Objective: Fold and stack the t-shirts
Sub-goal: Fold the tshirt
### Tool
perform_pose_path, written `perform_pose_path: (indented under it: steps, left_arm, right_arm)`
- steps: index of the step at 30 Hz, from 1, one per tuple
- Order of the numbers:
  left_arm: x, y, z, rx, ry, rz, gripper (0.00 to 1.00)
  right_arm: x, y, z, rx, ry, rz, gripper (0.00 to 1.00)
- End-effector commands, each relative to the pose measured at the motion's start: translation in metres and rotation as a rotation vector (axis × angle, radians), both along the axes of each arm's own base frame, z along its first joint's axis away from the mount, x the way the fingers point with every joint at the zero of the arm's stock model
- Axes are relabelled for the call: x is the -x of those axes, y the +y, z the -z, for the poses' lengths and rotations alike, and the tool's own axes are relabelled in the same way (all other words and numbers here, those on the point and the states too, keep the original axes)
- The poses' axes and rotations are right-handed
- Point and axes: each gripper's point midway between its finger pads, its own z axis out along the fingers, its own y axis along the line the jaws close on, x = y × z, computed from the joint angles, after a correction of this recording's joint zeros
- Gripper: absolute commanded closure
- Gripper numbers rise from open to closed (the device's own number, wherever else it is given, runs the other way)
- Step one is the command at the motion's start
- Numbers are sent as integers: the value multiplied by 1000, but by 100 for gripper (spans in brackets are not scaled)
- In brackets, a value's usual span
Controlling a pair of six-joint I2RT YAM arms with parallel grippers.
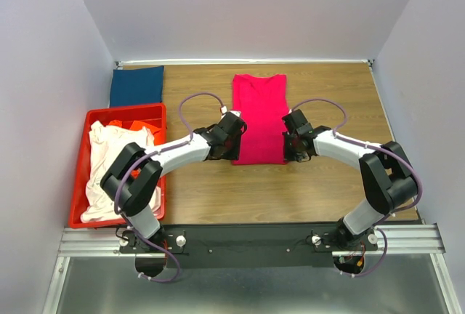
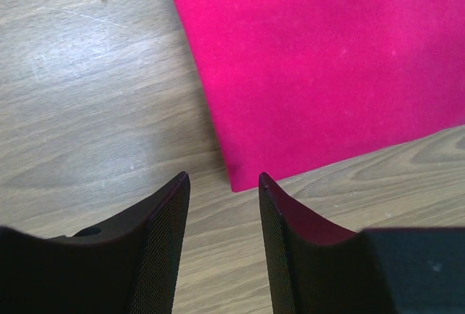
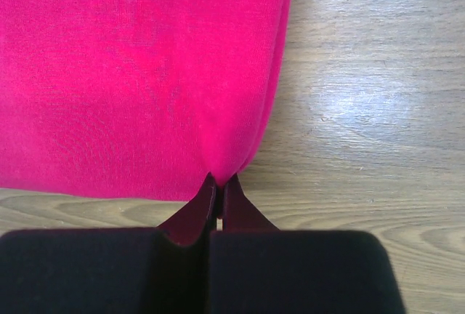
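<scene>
The pink shirt [image 1: 259,118] lies flat mid-table [image 1: 203,190], folded into a long strip, its hem toward the arms. From above, the wrists cover both near corners, and neither set of fingertips can be seen there.

The right gripper [image 3: 219,181] is pinched tight on the shirt's near right corner, the cloth puckering into its tips. The left gripper [image 2: 221,178] stands parted and holds nothing. The near left corner lies on the wood just ahead of the gap. Both wrist views cut off the rest of the shirt.

The blue shirt [image 1: 136,86] lies folded in the far left corner. In the crate [image 1: 76,212], a crumpled white shirt [image 1: 109,161] covers most of the orange shirt [image 1: 142,125], which is hard to tell from the red plastic.
</scene>
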Motion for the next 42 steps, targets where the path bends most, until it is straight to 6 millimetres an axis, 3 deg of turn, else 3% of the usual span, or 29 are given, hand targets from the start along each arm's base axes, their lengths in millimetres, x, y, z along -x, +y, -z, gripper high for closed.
perform_pose_path:
  steps: [1,9,19,26,27,29,32,37,39,40,42]
  left_arm:
    - [2,-2,4,-28,33,0,49]
    - [11,-11,21,-74,83,35,45]
    - [19,-3,55,-159,167,32,45]
    - [37,3,66,-188,213,39,61]
    - [39,3,67,-188,220,43,72]
    - [44,5,70,-190,230,48,87]
    - [51,7,71,-192,244,56,100]
    - [68,16,70,-210,268,65,100]
    - [80,16,62,-204,269,75,100]
    - [93,22,63,-220,294,82,100]
    - [118,16,52,-195,303,129,100]
  right_arm:
    - [38,-23,37,134,152,-21,99]
    - [40,-23,41,138,155,-26,99]
    - [43,-24,41,137,149,-32,99]
    - [41,-23,34,120,130,-29,99]
    - [40,-22,33,119,126,-32,99]
    - [40,-20,32,111,125,-36,99]
    - [41,-18,29,98,124,-46,99]
    - [52,-13,20,67,137,-64,99]
    - [68,-11,13,66,166,-84,99]
    - [77,-6,8,47,184,-89,99]
    - [105,1,-5,38,223,-134,99]
